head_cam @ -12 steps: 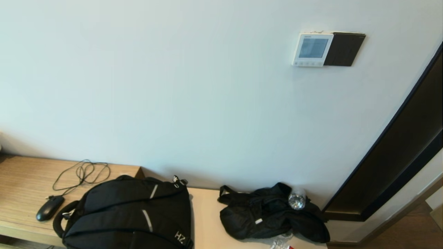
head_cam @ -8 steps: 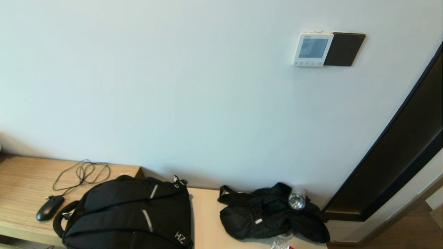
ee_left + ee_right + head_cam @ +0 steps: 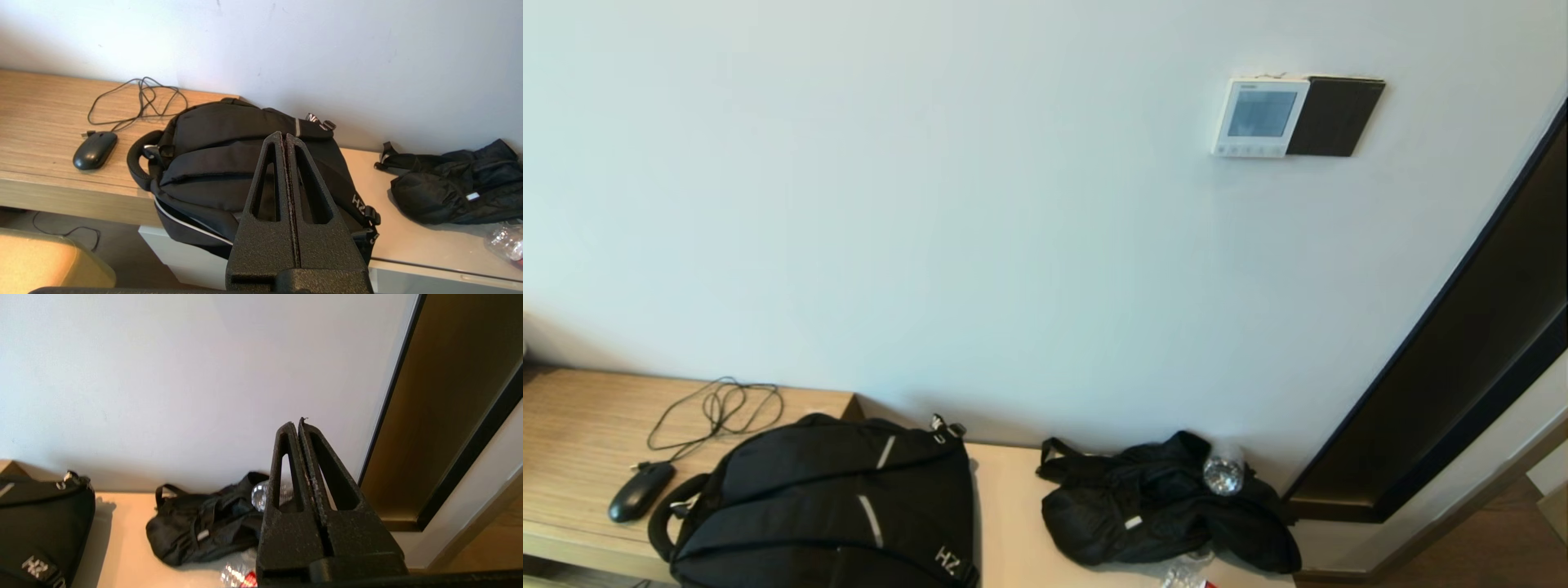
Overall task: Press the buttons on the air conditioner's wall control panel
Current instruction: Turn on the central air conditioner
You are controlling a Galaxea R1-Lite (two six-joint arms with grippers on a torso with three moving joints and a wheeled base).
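Note:
The white air conditioner control panel point(image 3: 1260, 116) hangs high on the wall at the right, with a grey screen and a row of small white buttons point(image 3: 1248, 150) along its lower edge. Neither arm shows in the head view. My left gripper point(image 3: 284, 136) is shut and empty, low over the black backpack point(image 3: 229, 163). My right gripper point(image 3: 297, 424) is shut and empty, low before the wall near the dark door frame point(image 3: 445, 408), above the black bag point(image 3: 204, 531). The panel is out of both wrist views.
A plain black square panel point(image 3: 1335, 116) adjoins the white one on its right. On the wooden desk point(image 3: 572, 433) lie a black mouse point(image 3: 640, 490) with a cable, and part of the backpack point(image 3: 833, 506); on the pale surface to its right lie a black bag point(image 3: 1160, 506) and a clear bottle point(image 3: 1223, 472). The door frame point(image 3: 1462, 359) runs along the right.

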